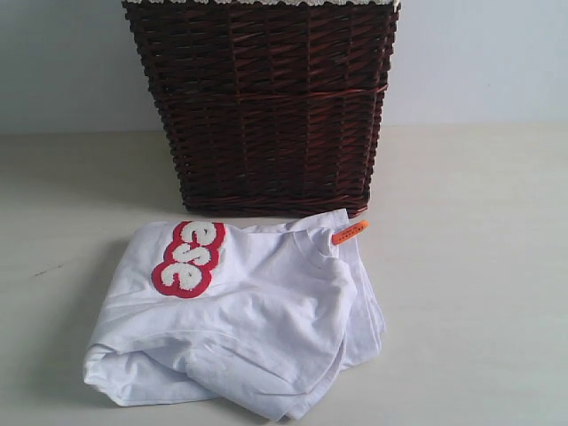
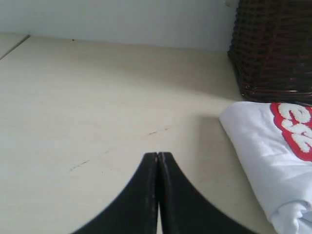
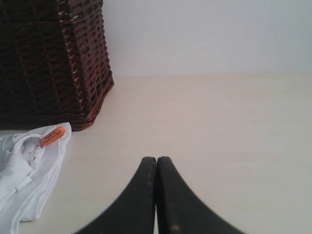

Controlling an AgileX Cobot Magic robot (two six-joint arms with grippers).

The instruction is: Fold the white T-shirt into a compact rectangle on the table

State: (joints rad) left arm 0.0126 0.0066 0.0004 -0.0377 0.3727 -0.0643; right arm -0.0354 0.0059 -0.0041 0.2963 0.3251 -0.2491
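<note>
Surface: pale cream matte table [image 1: 479, 293] with a few faint dark marks; a light grey-white wall [image 1: 62, 62] rises behind it.
Landmark: dark wicker basket [image 1: 266, 106] standing at the back of the table, with white lace trim [image 1: 257, 3] along its top rim.
Shirt position: white T-shirt [image 1: 257, 311] lies on the table directly in front of the basket, its rear edge just beside the basket's base.
Shirt shape: loose bundle, several layers overlapping unevenly, edges wavy; not a tidy rectangle.
Lettering: fuzzy white letters outlined in red [image 1: 188, 257] face up, in front of the basket's left front corner in the exterior view.
Tag: small orange tag [image 1: 349, 232] at the collar, just in front of the basket's right front corner.
Left gripper [image 2: 157, 156]: 2 black fingers pressed together, nothing between them; above bare table, left of the basket, clear of the shirt.
Right gripper [image 3: 156, 160]: 2 black fingers likewise closed on nothing; above bare table, right of the basket, apart from the shirt.
</note>
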